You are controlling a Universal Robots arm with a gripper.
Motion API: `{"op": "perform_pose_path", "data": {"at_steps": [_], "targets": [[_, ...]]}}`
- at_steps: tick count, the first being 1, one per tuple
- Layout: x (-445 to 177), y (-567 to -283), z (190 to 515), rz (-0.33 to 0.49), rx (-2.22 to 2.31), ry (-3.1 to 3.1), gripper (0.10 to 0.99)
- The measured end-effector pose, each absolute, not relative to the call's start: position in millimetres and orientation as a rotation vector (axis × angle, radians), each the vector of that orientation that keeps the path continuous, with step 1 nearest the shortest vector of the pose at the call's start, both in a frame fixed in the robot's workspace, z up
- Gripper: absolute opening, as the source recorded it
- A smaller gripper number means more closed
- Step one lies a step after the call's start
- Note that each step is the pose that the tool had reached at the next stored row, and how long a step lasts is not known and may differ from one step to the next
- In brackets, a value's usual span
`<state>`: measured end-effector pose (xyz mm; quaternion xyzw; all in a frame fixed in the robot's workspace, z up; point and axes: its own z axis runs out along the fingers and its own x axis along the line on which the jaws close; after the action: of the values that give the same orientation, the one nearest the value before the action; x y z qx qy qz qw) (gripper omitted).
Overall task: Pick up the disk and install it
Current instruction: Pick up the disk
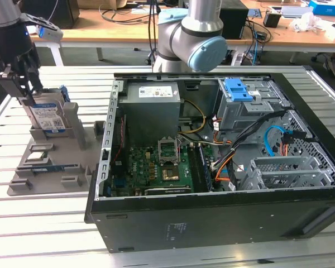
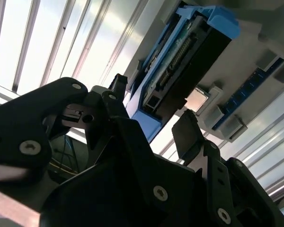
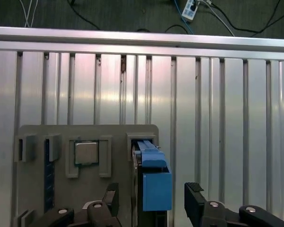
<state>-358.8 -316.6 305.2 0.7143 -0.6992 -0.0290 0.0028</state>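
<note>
Table [image 1: 44, 223]: slatted metal, carrying everything else.
Computer case [image 1: 212, 218]: open, side panel off, lying at the centre and the exterior view's right, near edge toward the camera.
Arm [image 1: 190, 33]: its grey and pale blue joint rises at the far side of the case.
Power supply [image 1: 153, 109]: grey box in the far left corner of the case.
Holder tray [image 1: 50, 178]: grey, flat on the table just left of the case in the exterior view.
Gripper [image 1: 25, 92]: above the tray's far end, fingers spread apart, one on each side of the disk with a gap on both sides.
Disk [image 1: 47, 114]: standing on edge in a slot at the tray's far end, blue carrier around it.
Processor chip [image 3: 86, 152]: seated in a tray pocket beside the disk.
</note>
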Motion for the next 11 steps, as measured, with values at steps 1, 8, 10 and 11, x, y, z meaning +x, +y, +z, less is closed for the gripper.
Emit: {"op": "perform_pose_path", "data": {"at_steps": [1, 8, 10, 11], "targets": [[-358.8, -316.6, 302.8, -0.091, 2.241, -2.192, 0.663], [-358.8, -316.6, 288.0, -0.091, 2.249, -2.184, 0.663], [-358.8, -316.6, 285.9, -0.091, 2.249, -2.183, 0.663], [-358.8, -316.6, 285.9, -0.091, 2.249, -2.183, 0.663]]}}
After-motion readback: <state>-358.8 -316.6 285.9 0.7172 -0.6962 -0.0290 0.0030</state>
